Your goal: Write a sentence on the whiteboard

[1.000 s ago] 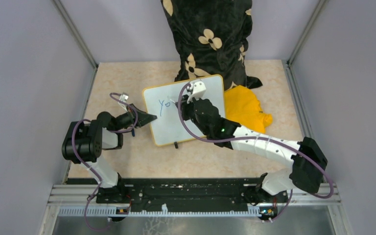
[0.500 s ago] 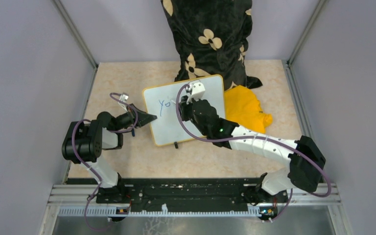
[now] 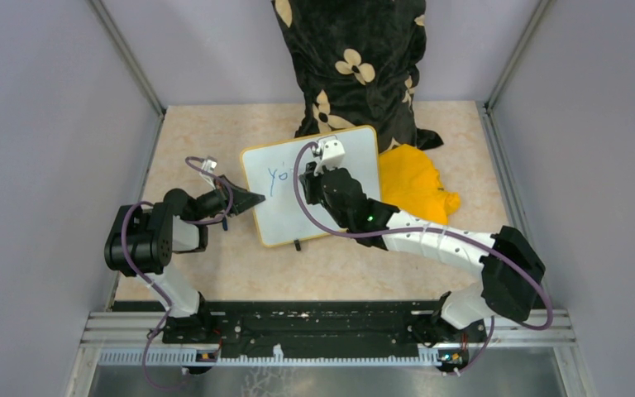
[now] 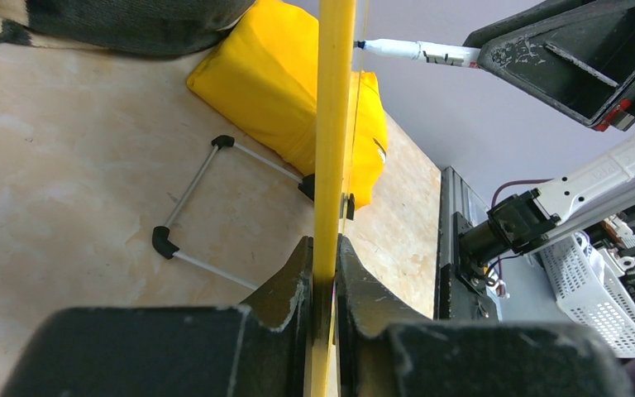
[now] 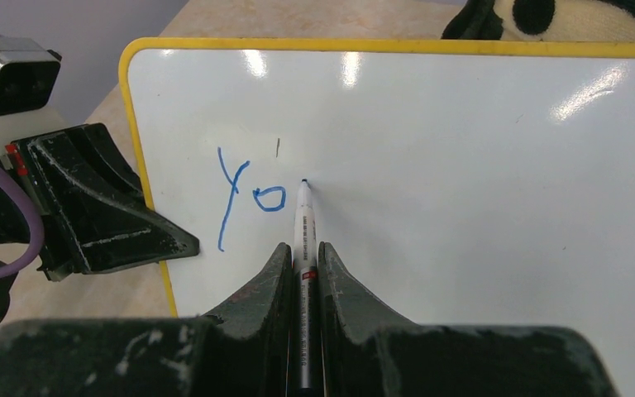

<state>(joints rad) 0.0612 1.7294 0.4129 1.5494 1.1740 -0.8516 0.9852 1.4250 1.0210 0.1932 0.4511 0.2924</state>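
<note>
Beige tabletop [image 3: 207,132], grey-walled cell: right gripper [image 5: 302,248], pinching a marker [image 5: 303,217], rests its tip on the whiteboard [image 5: 463,207] just right of "yo", all that exists of the sentence [image 5: 252,198]. Left gripper [image 4: 324,252] clamps the board's yellow edge, steadying it mid-tabletop beside a yellow cloth [image 3: 413,186]. By the look of it, most letters remain.

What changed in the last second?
The right gripper, shut on the marker, slid slightly left over the whiteboard, its elbow swinging left too. Nothing grasped or released. The left gripper still clamps the board's edge; whiteboard, yellow cloth and the blue "Yo" stayed put.
</note>
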